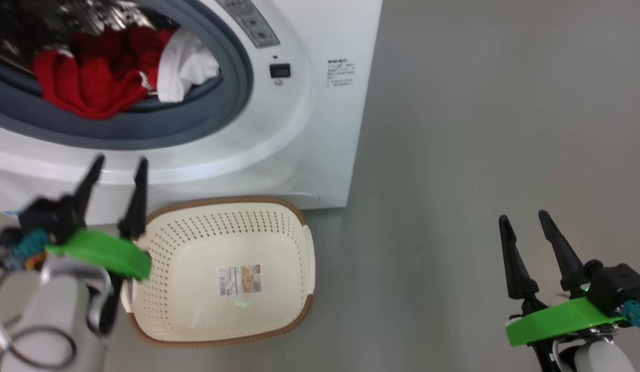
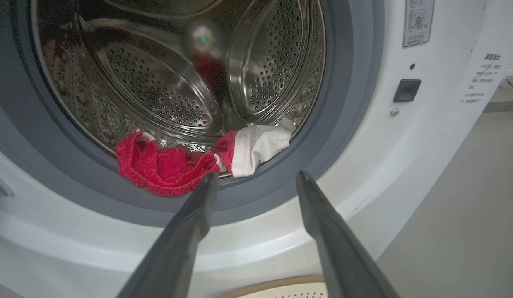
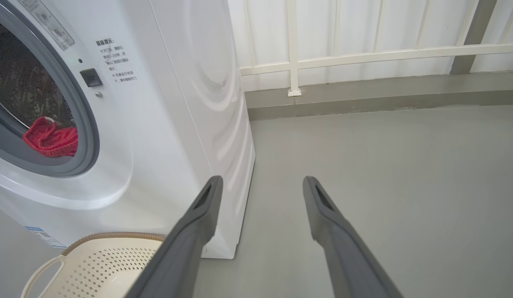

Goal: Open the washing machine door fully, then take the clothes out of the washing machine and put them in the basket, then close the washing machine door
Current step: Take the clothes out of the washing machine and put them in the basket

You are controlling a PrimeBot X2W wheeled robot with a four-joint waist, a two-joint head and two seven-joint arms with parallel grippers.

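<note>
1 blurred left pincer (image 1: 120, 160); washing machine (image 1: 320, 129) cut off by frame

The clothes (image 1: 92, 82) are heaped in the washer (image 1: 330, 129), at the front of the drum (image 2: 157, 82), partly on the seal (image 1: 144, 132). The basket (image 1: 299, 268) is set on the floor (image 1: 480, 155) just before the washer, below its opening. A railing (image 3: 364, 56) is seen behind, to the washer's right.

Head looks down; left wrist faces the washing machine (image 3: 177, 103), right wrist the floor beside it.

Grey floor (image 1: 454, 155) — washing machine (image 1: 309, 129), basket (image 1: 196, 235)
</note>
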